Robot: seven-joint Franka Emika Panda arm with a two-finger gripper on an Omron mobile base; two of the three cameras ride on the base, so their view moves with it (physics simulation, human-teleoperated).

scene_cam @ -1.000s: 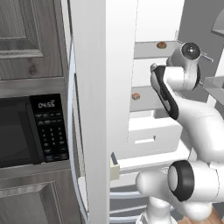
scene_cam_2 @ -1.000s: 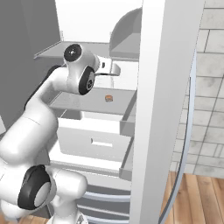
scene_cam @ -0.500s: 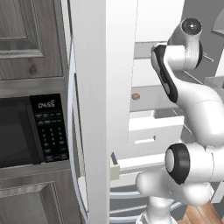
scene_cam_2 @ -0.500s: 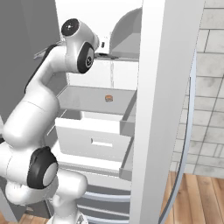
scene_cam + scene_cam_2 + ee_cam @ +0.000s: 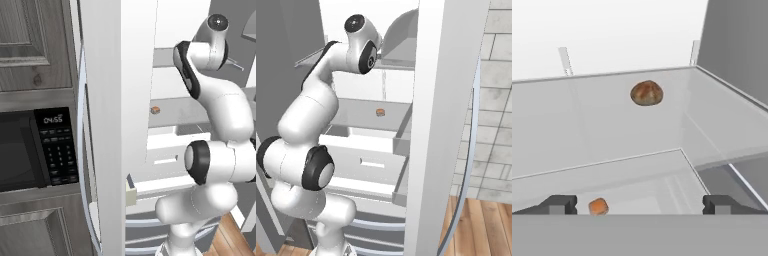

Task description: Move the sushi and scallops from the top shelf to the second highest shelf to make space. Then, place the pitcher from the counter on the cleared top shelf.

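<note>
While the scallops (image 5: pixel 646 93) sit alone on the top shelf (image 5: pixel 612 125), toward its back edge and nearer the right wall than the left, the sushi (image 5: pixel 598 206) already lies one level down on the second highest shelf (image 5: pixel 637 195), seen through the translucent panel around the middle of that shelf, front to back. In the base views the sushi (image 5: pixel 155 110) shows as a small orange-and-white block on the second highest shelf (image 5: pixel 361 112), well clear of both side walls.

The hand (image 5: pixel 639 204) hovers in front of the top shelf with its fingertips (image 5: pixel 559 204) spread as wide as they go and nothing between them, looking along the panel toward the brown lump.

The step in hand, as I judge it, is fetching the scallops. To do it well, the hand should travel inward just above the panel, staying level so the fingertips do not catch the pale front edge, and centre on the lump before descending. The scallops are rounded and small, so the fingertips should close low around the widest part; a high or off-centre pinch would likely squirt it toward the back edge.
</note>
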